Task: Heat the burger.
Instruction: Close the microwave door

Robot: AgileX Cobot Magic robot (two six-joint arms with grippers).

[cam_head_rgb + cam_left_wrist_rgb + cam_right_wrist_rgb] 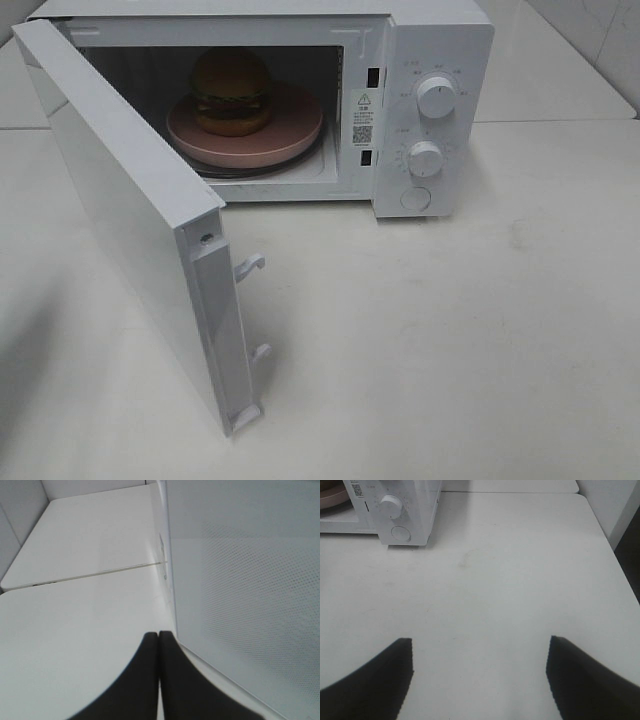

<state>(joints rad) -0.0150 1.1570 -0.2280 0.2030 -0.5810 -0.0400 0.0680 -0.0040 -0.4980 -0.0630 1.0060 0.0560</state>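
The burger [232, 92] sits on a pink round plate [290, 140] inside the white microwave [440, 40]. The microwave door [130, 210] stands swung wide open toward the front left. Neither arm shows in the exterior high view. In the left wrist view my left gripper [158, 636] is shut with nothing in it, its tips close beside the outer face of the door [245, 590]. My right gripper [480, 647] is open and empty above bare table, well in front of the microwave's control panel [395, 515]. A sliver of the plate [331, 494] shows there.
Two round knobs [436, 96] [425, 159] and a round button [415, 199] are on the panel. Door latch hooks [250, 266] stick out of the door's free edge. A seam between two tabletops [85, 573] runs behind the door. The table's right edge [615, 555] drops off.
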